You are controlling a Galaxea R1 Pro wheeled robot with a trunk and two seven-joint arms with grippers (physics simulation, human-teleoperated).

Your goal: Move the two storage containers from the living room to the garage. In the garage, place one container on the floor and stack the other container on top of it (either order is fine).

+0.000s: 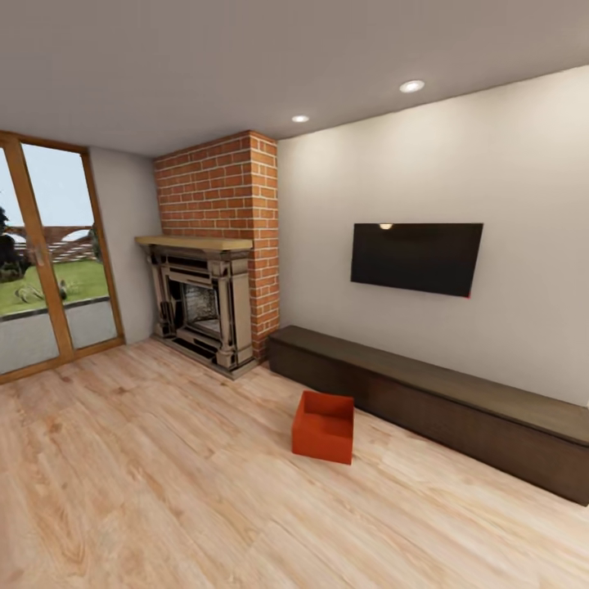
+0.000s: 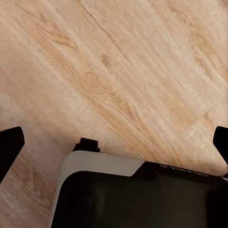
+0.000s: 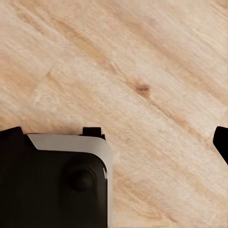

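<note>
I am in the living room, and the garage is out of view. One orange-red open-topped storage container [image 1: 324,427] stands on the light wood plank floor [image 1: 164,483], just in front of the long dark bench [image 1: 458,405]. It is some way ahead of me, slightly right of centre. In the left wrist view my left gripper [image 2: 114,142] hangs open over bare planks, its black fingertips [image 2: 9,145] wide apart. In the right wrist view my right gripper [image 3: 116,140] is likewise open above the floor, holding nothing.
A red-brick fireplace [image 1: 214,278] stands at the back, left of the bench. A black screen [image 1: 415,257] hangs on the white wall above the bench. A glass door [image 1: 49,270] is at the far left. My own base [image 2: 137,194] shows below both grippers.
</note>
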